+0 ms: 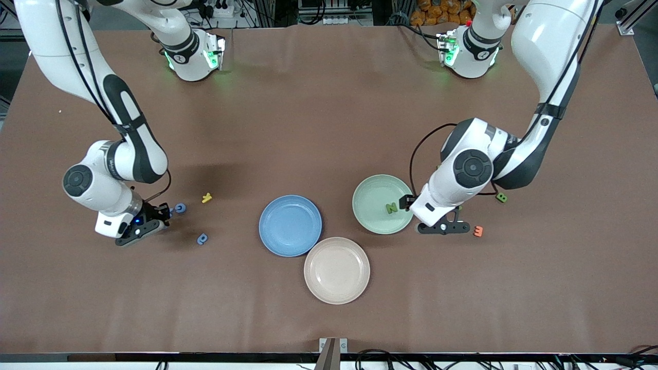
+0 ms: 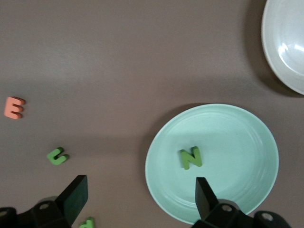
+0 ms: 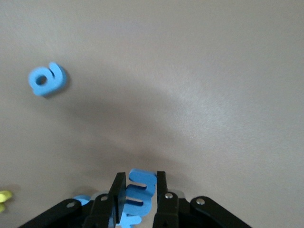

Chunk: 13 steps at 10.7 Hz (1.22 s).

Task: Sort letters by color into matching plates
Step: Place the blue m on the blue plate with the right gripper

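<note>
My right gripper [image 1: 163, 215] [image 3: 138, 184] is shut on a blue letter [image 3: 141, 191], low over the table toward the right arm's end. Two more blue letters lie close by: one [image 1: 180, 208] right beside the fingers and one [image 1: 202, 239] [image 3: 46, 79] nearer the front camera. The blue plate [image 1: 290, 225] holds nothing. A green letter N [image 1: 391, 207] [image 2: 191, 157] lies in the mint green plate [image 1: 375, 192] [image 2: 237, 137]. My left gripper [image 1: 443, 227] [image 2: 140, 190] stands open over that plate's rim. Green letters [image 2: 57, 156] [image 2: 87, 222] [image 1: 501, 197] lie on the table near it.
A beige plate [image 1: 336, 270] [image 2: 285, 42] sits nearer the front camera, touching the blue plate. An orange letter E [image 1: 478, 231] [image 2: 14, 107] lies beside the left gripper. A yellow letter [image 1: 206, 198] rests between the blue letters and the blue plate.
</note>
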Each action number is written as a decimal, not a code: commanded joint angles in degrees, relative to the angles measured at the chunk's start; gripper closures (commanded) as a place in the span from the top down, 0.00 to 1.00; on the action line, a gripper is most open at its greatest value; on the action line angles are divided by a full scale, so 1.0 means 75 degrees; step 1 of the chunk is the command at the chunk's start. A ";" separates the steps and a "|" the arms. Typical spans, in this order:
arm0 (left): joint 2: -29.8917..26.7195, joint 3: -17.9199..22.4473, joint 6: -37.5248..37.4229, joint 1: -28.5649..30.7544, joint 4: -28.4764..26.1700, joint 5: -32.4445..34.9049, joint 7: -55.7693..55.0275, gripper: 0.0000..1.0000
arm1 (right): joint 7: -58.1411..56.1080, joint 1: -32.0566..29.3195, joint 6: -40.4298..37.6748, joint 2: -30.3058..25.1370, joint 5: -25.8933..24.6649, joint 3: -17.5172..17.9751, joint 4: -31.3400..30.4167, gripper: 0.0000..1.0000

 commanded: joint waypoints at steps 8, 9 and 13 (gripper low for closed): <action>-0.0512 -0.0018 -0.0382 0.1063 -0.0777 0.0473 0.3206 1.00 | 0.5353 0.2407 -0.1084 -0.0330 0.0468 0.0096 0.1355 0.15; -0.0570 -0.0076 -0.0335 0.1063 -0.0952 0.0916 0.3218 1.00 | 0.5660 0.2700 -0.1073 -0.0225 0.0491 0.0096 0.1566 0.15; -0.0816 -0.0100 0.0540 0.1110 -0.1818 0.1167 0.3370 1.00 | 0.7498 0.3604 -0.1072 0.0629 0.0480 0.0096 0.2655 0.16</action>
